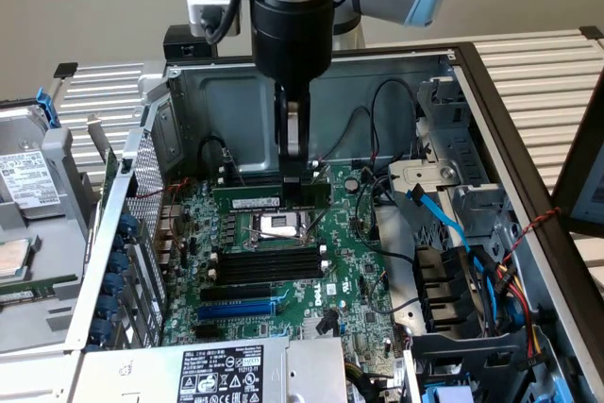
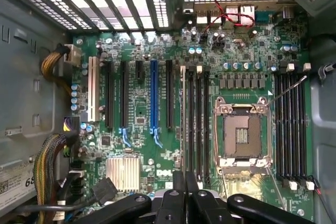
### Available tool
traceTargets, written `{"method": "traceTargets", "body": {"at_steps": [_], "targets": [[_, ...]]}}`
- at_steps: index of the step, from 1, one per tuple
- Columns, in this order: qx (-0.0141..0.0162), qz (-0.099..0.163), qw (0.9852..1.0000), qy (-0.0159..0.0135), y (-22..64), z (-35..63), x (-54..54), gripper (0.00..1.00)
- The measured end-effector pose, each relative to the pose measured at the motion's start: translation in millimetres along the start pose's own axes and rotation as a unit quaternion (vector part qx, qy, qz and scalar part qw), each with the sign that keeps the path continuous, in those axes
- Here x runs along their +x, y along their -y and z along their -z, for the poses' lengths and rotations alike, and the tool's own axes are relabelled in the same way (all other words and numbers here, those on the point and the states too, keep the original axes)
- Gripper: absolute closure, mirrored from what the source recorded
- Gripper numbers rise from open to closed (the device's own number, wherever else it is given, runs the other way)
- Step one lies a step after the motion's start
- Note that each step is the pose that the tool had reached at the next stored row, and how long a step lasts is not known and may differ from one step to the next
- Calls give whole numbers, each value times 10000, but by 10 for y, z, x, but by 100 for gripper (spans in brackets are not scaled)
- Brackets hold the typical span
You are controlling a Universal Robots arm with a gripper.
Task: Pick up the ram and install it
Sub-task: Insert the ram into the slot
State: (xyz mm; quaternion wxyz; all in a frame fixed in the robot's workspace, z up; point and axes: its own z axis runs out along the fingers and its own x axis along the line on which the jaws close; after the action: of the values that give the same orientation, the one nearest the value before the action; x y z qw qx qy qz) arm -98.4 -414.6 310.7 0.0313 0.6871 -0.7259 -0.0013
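The jaws of the gripper (image 1: 295,175) are pinching narrow on the ram (image 1: 255,198), gripping its top edge near the exterior view's right end. The ram is hanging level on edge beside the socket (image 1: 281,226), with the slots (image 1: 264,263) lying uncovered and cables (image 1: 377,125) looping close by.
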Motion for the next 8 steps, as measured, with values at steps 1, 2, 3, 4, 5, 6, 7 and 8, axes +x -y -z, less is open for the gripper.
{"method": "traceTargets", "body": {"at_steps": [1, 2, 3, 4, 5, 6, 7, 8], "targets": [[0, 0, 10000, 0, 1, -19, -1, 88], [0, 1, 10000, 0, 2, -37, -2, 88], [0, 2, 10000, 0, 2, -55, -2, 88], [0, 2, 10000, 1, 3, -74, -3, 88], [0, 4, 10000, 0, 3, -91, -4, 88], [0, 4, 10000, 0, 3, -110, -5, 88], [0, 5, 10000, 0, 1, -128, -6, 88], [0, 5, 10000, 1, -1, -146, -6, 88]]}}
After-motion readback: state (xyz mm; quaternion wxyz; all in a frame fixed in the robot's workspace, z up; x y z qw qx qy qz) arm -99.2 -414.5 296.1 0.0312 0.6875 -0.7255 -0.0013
